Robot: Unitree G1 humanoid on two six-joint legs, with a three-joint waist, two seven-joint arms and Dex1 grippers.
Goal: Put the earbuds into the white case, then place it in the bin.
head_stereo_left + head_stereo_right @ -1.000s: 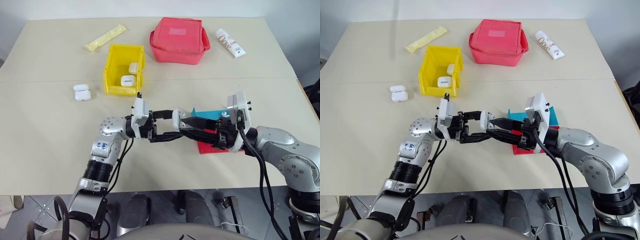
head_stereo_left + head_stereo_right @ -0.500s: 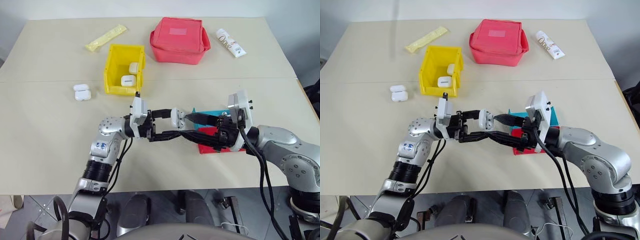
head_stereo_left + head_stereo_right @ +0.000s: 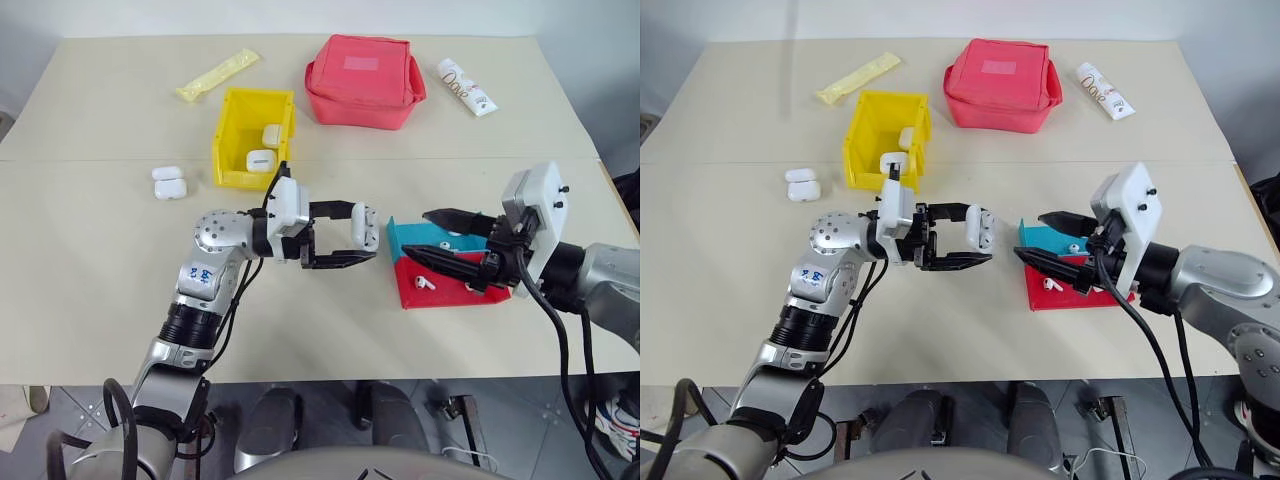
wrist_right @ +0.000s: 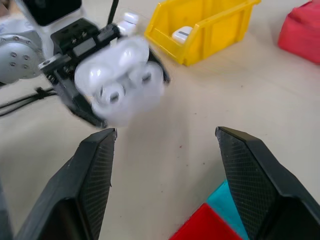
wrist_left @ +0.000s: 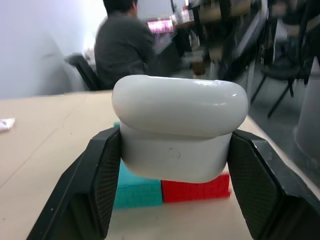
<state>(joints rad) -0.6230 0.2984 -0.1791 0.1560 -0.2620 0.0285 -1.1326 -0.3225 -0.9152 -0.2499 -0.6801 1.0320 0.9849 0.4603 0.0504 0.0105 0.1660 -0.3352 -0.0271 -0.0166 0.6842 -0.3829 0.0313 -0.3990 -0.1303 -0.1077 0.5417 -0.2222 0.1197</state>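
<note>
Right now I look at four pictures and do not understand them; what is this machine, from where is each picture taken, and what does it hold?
This is a humanoid robot with two arms, each ending in a two-fingered black gripper. Two pictures come from cameras in its head, looking down at a beige table; the other two come from cameras on its wrists.

The left gripper is shut on a small glossy white earbud case. The right gripper is open and empty, above the shallow teal and red trays, where tiny white earbuds lie.

Also on the table: a bright yellow plastic bin containing white cases, a red fabric pouch, a white tube and a yellow packet.
</note>
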